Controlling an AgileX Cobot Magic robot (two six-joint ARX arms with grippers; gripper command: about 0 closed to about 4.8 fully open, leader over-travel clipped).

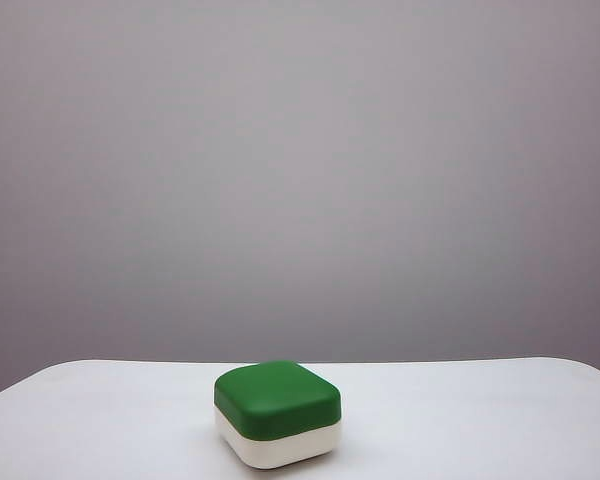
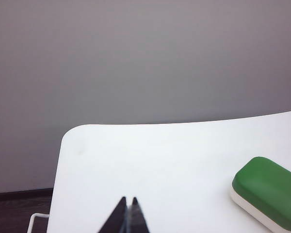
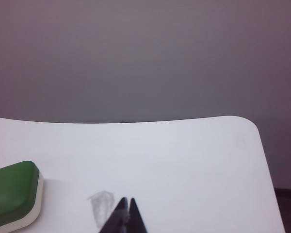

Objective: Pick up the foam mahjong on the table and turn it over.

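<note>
While pincers closed: rounded foam mahjong (image 1: 278,413).

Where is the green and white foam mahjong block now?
The green-topped, white-bottomed foam mahjong block sits near the white table's front middle in the exterior view, untouched.

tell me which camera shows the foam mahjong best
The exterior view: the whole foam mahjong sits centred on the table, green half up, cream half below. Both wrist views cut it off at the frame edge, beyond the shut left gripper and right gripper.
</note>
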